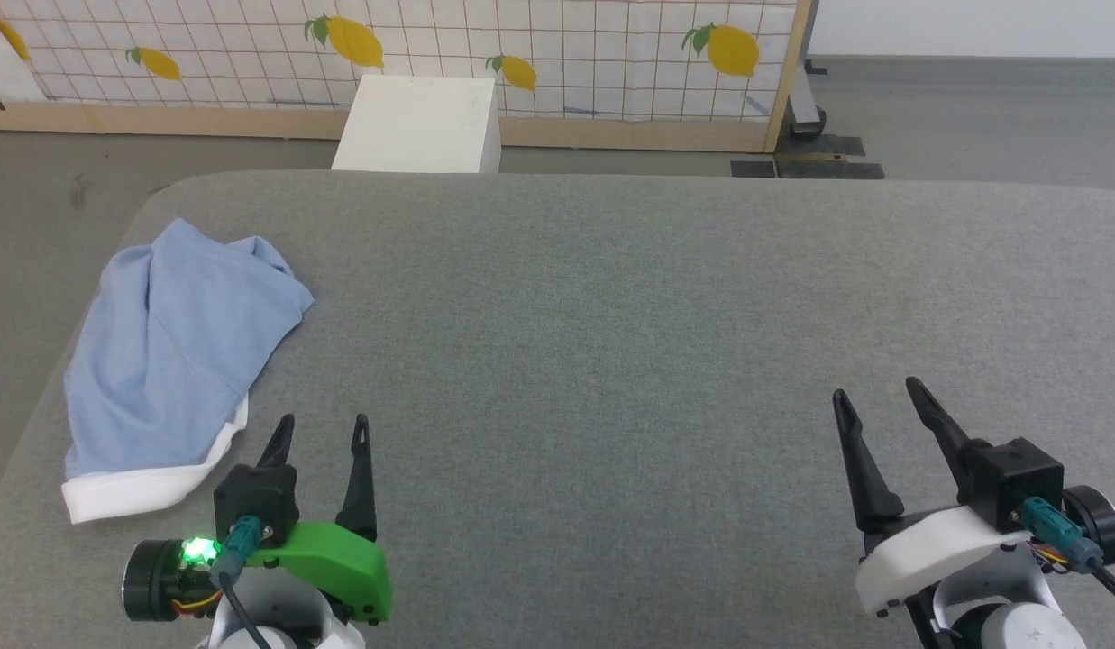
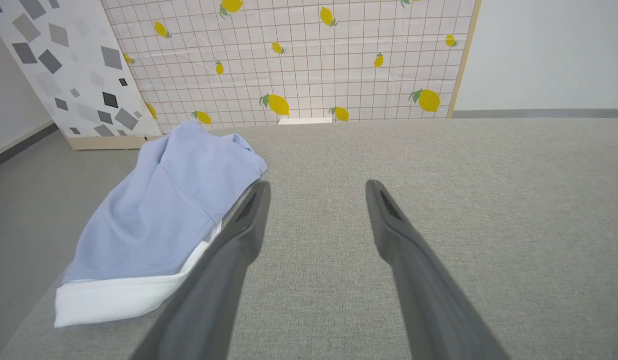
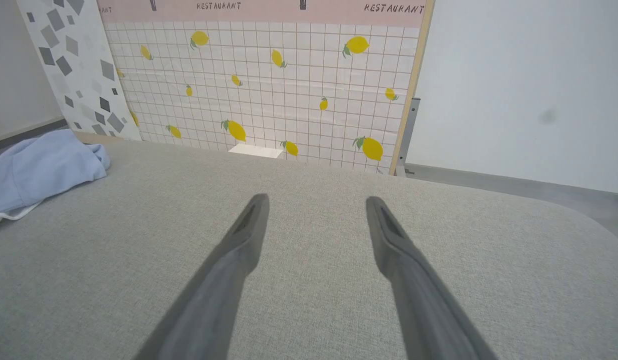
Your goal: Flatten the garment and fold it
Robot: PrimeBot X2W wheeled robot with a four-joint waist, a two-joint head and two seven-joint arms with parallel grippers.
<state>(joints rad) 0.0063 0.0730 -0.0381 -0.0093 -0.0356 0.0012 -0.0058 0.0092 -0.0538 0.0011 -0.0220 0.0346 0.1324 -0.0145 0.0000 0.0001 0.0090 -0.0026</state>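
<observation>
The garment point(image 1: 174, 347) is a light blue shirt lying crumpled in a heap at the left edge of the grey padded table point(image 1: 611, 342), a white band showing along its near end. It also appears in the left wrist view, garment point(image 2: 159, 220), and far left in the right wrist view, garment point(image 3: 39, 167). My left gripper point(image 1: 325, 422) hovers open just right of the garment's near end, holding nothing; left gripper point(image 2: 317, 186). My right gripper point(image 1: 875, 388) stands open over bare table at the lower right, far from the shirt; right gripper point(image 3: 316, 200).
Past the table's far edge stands a white box point(image 1: 419, 126) against a lemon-patterned panel point(image 1: 521, 54). A speckled grey panel point(image 2: 64, 65) stands at the left. Grey floor drops away beyond the table's left edge and rounded corners.
</observation>
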